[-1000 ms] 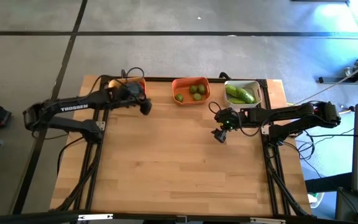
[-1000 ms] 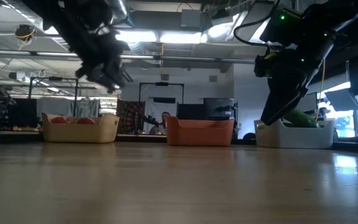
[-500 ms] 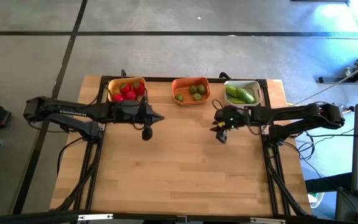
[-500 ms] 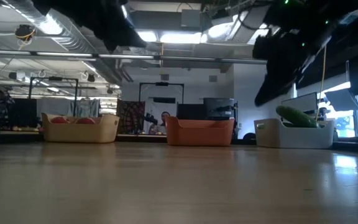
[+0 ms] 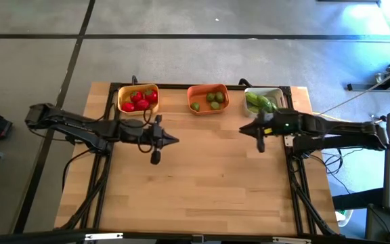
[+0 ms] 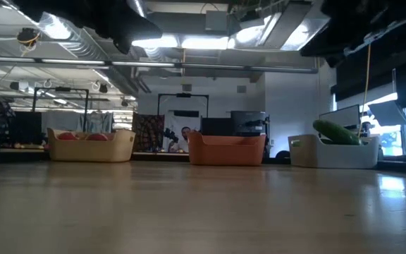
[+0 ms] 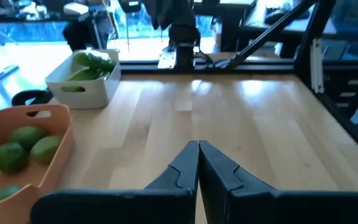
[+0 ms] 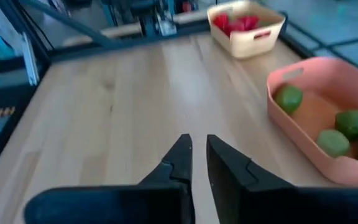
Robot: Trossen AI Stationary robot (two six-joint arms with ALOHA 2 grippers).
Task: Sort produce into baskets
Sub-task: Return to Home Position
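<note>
While both arms hung above the bench (image 5: 202, 190), the produce lay in three baskets along its far edge. Red tomatoes (image 5: 139, 100) were in the yellow basket (image 5: 120, 99), limes (image 5: 214, 99) in the orange basket (image 5: 208, 87), and cucumbers (image 5: 256, 102) in the white basket (image 5: 280, 95). The left hand (image 5: 172, 141) hovered near the yellow basket, its fingers pressed together. The right hand (image 5: 244, 130) hovered near the white basket, its fingers almost closed with only a slim gap (neither hand held anything).
</note>
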